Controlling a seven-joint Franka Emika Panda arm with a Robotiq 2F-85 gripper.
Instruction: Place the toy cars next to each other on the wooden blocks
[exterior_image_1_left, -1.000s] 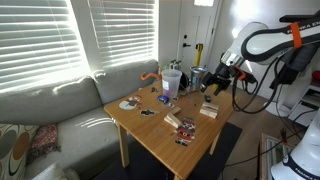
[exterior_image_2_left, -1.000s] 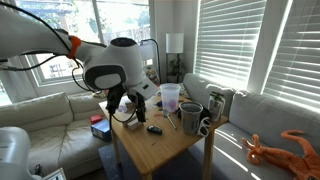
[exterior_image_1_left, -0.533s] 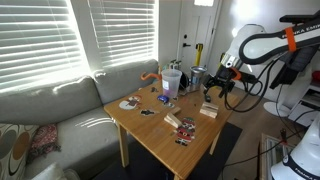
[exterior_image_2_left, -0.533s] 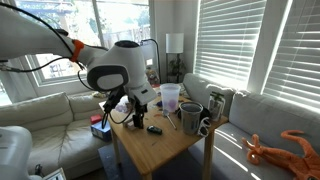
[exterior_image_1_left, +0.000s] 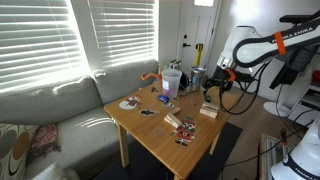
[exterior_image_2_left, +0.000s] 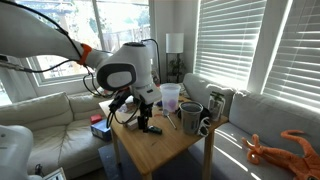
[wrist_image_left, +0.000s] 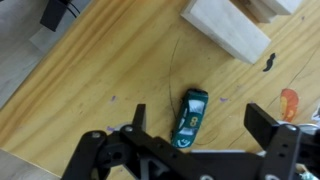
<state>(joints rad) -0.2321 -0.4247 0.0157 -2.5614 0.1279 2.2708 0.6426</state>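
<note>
In the wrist view a tiny dark green toy car (wrist_image_left: 188, 117) with a number on its roof lies on the wooden table, between my gripper's (wrist_image_left: 200, 128) open fingers. It is not gripped. A pale wooden block (wrist_image_left: 225, 28) lies just beyond it, with a second block (wrist_image_left: 277, 6) at the frame's top edge. In both exterior views the gripper (exterior_image_1_left: 210, 96) (exterior_image_2_left: 148, 123) hangs low over the table near a block (exterior_image_1_left: 208, 111). A small blue item (exterior_image_1_left: 164, 98) lies near the cups; I cannot tell whether it is a car.
A clear cup (exterior_image_1_left: 171, 82) (exterior_image_2_left: 170, 96) and a dark mug (exterior_image_2_left: 190, 117) stand at the table's far side. Red-and-white flat cutouts (exterior_image_1_left: 178, 124) lie mid-table. A grey sofa (exterior_image_1_left: 60, 105) borders the table (exterior_image_1_left: 160, 142). An orange mark (wrist_image_left: 289, 103) shows beside the right finger.
The gripper has come down from above the table's end and now straddles the dark toy car. Nothing on the table has moved.
</note>
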